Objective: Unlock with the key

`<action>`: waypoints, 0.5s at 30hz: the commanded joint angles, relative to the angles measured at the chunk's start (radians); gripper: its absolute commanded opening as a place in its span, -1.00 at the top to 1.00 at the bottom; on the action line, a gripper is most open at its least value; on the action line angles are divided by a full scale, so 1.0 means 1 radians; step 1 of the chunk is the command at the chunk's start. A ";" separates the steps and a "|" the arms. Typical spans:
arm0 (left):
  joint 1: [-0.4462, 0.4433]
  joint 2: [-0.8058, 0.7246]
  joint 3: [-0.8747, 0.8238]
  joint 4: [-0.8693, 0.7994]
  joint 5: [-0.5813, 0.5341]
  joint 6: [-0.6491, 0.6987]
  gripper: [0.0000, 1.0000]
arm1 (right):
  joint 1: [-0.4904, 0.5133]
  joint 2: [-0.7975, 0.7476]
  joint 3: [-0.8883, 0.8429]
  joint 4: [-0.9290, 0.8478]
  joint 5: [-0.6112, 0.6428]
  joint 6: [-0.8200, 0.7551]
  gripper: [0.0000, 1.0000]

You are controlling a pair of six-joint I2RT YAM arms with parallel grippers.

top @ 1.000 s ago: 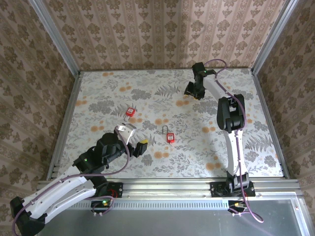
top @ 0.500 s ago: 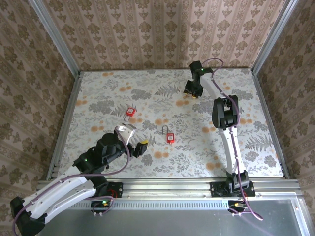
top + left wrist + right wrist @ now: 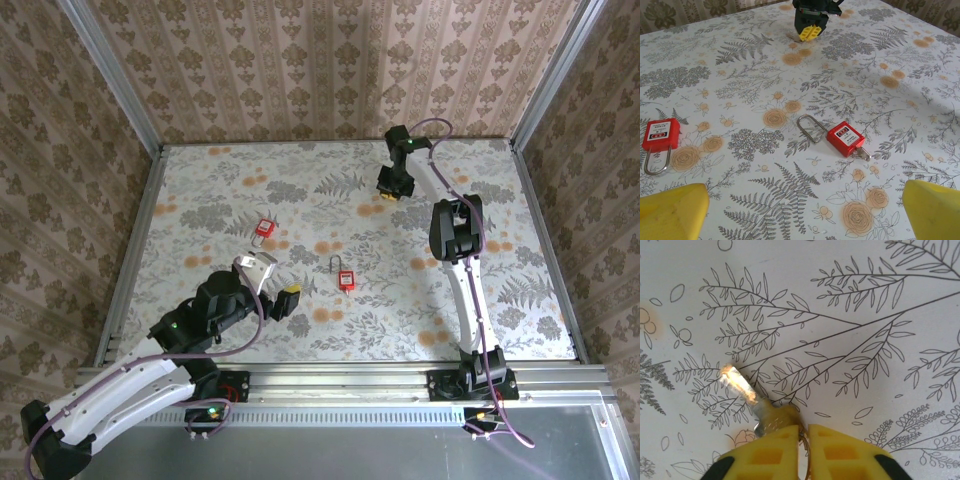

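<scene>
The key (image 3: pixel 745 388) is pinched by its head between the 2 yellow pads (image 3: pixel 837 452) of my right gripper (image 3: pixel 803 437). Its bright blade sticks out ahead and to the left of the fingertips, over the floral table (image 3: pixel 200 200); I cannot tell whether the tip touches the surface.

Starting at the left, the first red padlock (image 3: pixel 660 135) lies flat ahead of my left gripper (image 3: pixel 805 200), off to its left side, with its shackle pointing back toward me. My left gripper is spread wide with nothing between its 2 fingers, well above the table. The second red padlock (image 3: pixel 845 138) lies flat ahead of it and slightly to its right, in line with the gap between the fingers. Its steel shackle (image 3: pixel 810 127) points left and away, and something small and silvery juts from its body's near end; I cannot make out what.

Further right and well beyond both padlocks, my right gripper (image 3: pixel 390 192) sits at the far side of the table, fingertips down close to the surface, well apart from both padlocks.
</scene>
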 commanded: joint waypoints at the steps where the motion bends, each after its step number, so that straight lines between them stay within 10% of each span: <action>1: 0.007 -0.014 -0.004 0.011 0.017 -0.013 -1.00 | 0.009 0.012 -0.011 -0.042 0.025 -0.015 0.89; 15: 0.009 0.183 0.081 0.155 0.107 -0.263 -1.00 | 0.035 -0.551 -0.729 0.362 -0.073 -0.045 1.00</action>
